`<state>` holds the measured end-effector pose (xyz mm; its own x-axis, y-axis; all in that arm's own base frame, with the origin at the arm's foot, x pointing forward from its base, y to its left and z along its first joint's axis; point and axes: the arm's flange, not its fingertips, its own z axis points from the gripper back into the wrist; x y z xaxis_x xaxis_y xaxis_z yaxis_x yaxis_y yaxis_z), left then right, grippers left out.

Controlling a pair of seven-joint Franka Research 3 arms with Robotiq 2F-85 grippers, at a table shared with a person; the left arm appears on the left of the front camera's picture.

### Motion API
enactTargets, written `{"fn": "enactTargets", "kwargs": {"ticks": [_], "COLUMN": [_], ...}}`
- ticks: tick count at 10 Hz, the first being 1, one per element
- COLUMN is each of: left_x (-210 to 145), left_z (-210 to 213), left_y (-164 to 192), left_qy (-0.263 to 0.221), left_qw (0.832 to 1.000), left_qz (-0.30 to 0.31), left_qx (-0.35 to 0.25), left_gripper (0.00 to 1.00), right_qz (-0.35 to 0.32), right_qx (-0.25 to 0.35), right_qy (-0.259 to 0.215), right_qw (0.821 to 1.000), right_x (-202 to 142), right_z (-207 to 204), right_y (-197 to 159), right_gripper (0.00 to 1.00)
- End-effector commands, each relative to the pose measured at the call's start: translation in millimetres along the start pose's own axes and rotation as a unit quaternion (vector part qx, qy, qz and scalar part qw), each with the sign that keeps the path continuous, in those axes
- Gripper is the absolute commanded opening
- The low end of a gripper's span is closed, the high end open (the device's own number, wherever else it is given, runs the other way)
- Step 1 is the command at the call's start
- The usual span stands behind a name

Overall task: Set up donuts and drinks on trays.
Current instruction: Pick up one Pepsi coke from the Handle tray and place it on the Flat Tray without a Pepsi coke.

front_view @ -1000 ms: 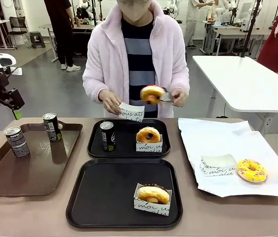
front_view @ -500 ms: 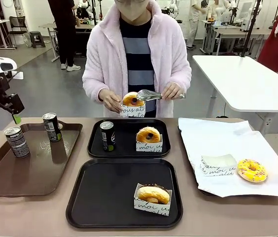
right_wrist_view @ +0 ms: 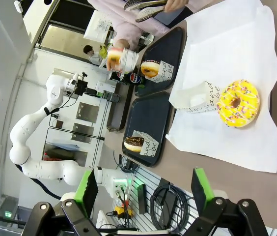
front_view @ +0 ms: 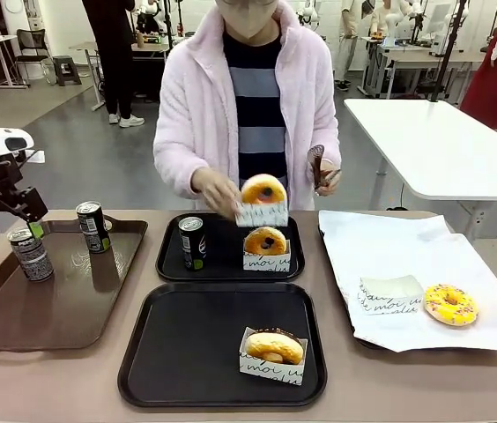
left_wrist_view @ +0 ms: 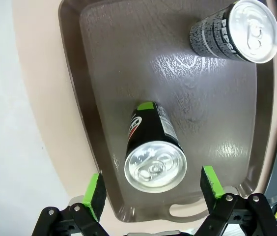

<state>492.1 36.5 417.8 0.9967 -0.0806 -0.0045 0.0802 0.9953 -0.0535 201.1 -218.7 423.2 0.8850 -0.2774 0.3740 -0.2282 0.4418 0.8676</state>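
Status: L gripper (front_view: pixel 11 222) jaws wide, nothing held, hung over soda can (front_view: pixel 30 254) on brown tray (front_view: pixel 55 304). In L wrist view the can is seen betw. the green pads (left_wrist_view: pixel 95 189); contact can't be told. 2nd can (front_view: pixel 92 226) is stood at 1 o'clock of the first, same tray. R gripper (right_wrist_view: pixel 143 189) jaws wide, empty. Far black tray (front_view: pixel 231 271) is loaded w/ 3rd can (front_view: pixel 192 242) at 9 o'clock and sleeved donut (front_view: pixel 265 241) at 3 o'clock. Another sleeved donut (front_view: pixel 263 190) is held just above it by person's hand (front_view: pixel 218 189); tongs (front_view: pixel 317 166) are held in the other hand. Near black tray (front_view: pixel 191 344) is loaded w/ choc donut (front_view: pixel 274 347) at 4 o'clock. Yellow donut (front_view: pixel 449 305) and empty sleeve (front_view: pixel 390 295) are laid on white paper (front_view: pixel 389 247).
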Motion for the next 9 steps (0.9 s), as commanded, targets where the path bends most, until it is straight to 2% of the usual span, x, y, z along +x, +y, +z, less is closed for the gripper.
{"fn": "enactTargets", "kwargs": {"ticks": [1, 9], "left_x": [2.6, 12.0], "left_z": [-14.7, -30.5], "left_y": [0.5, -3.3], "left_qy": [-0.012, -0.020], "left_qw": [1.000, 1.000], "left_qz": [-0.004, -0.002], "left_qx": [-0.008, -0.003], "left_gripper": [1.00, 1.00], "right_qz": [0.006, 0.006], "right_qx": [0.008, 0.008], "right_qy": [-0.004, -0.004], "right_qw": [1.000, 1.000], "right_x": [0.5, 0.5], "right_z": [0.4, 0.4], "right_y": [-0.8, -0.8], "right_gripper": [1.00, 1.00]}}
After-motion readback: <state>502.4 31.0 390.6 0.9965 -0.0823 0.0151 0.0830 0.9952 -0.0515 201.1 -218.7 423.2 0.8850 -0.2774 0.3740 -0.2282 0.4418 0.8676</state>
